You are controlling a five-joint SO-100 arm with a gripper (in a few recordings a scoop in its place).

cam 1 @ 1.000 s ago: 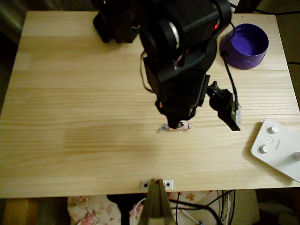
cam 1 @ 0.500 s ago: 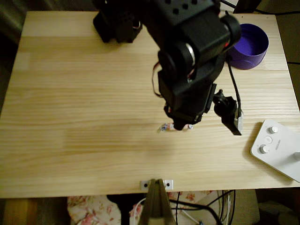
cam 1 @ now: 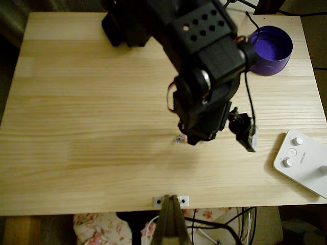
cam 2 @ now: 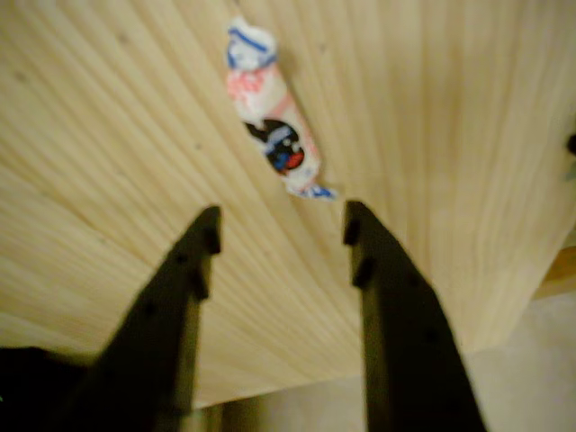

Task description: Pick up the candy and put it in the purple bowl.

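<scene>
The candy (cam 2: 274, 117), a small pale pink wrapped sweet with dark markings and twisted ends, lies on the wooden table. In the wrist view it sits just beyond my gripper (cam 2: 281, 229), whose two black fingers stand open with nothing between them. From overhead, one twisted end of the candy (cam 1: 178, 139) peeks out at the left of the arm's head, which covers the rest. The purple bowl (cam 1: 273, 48) stands at the table's far right corner, well away from the gripper.
A white device with knobs (cam 1: 303, 161) lies at the right edge of the table. The arm's base (cam 1: 125, 23) stands at the back edge. A metal bracket (cam 1: 170, 200) sits at the front edge. A cable (cam 1: 249, 87) hangs near the bowl.
The arm's head has shifted slightly right and forward over the candy, now covering more of it. The candy itself has stayed in place.
</scene>
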